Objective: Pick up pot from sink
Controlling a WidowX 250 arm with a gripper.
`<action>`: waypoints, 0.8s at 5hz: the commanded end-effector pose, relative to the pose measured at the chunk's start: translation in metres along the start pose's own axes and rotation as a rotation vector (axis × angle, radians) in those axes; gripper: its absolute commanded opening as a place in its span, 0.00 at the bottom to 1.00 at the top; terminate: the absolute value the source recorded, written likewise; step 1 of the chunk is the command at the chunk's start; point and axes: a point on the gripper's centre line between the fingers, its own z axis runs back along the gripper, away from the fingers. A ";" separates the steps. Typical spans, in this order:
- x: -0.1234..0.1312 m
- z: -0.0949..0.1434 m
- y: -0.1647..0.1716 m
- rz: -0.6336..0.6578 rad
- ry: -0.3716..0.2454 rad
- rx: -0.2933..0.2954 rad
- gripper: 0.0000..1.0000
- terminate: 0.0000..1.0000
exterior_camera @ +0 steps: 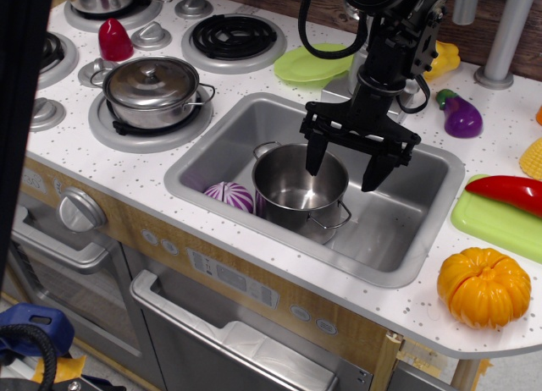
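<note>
No writing can be read anywhere. The pot (301, 185) sits upright in the sink (406, 230), just beside a purple-and-white striped vegetable (229, 195). The gripper (343, 169) hangs above the pot's right rim, jaws wide and holding nothing. A lidded pot (152, 88) rests on a stove burner to the left.
</note>
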 end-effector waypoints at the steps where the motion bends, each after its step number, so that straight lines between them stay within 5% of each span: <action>1: 0.000 0.000 0.000 0.000 0.000 0.000 1.00 0.00; 4: 0.010 -0.046 0.000 0.101 -0.125 -0.016 1.00 0.00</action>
